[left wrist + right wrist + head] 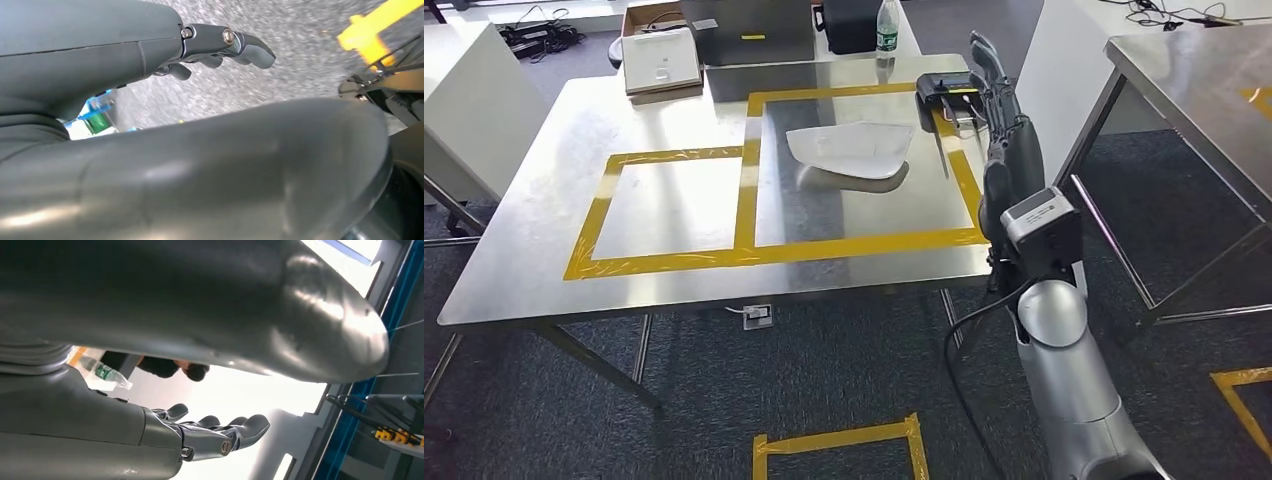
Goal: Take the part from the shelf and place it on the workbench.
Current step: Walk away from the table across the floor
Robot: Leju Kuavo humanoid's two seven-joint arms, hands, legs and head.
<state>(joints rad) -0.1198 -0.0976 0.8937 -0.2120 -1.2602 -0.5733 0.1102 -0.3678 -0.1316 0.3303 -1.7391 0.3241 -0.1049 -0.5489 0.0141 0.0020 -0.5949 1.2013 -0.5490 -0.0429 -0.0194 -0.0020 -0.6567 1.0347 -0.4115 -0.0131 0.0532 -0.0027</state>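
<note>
On steel surface, inside larger yellow-taped rectangle: flat white curved part, lying free, touched by neither hand. Just beside it toward far right corner: black device with yellow stripe. Farther back: clear plastic bottle with green label, open cardboard box holding white pad, dark case.

Right hand raised above right edge of surface, fingers spread and extended, holding nothing; near black device, apart from part. Silver right arm rising from below.

Left hand over grey speckled carpet, fingers slightly curled, apart, nothing held. Yellow floor tape nearby.
</note>
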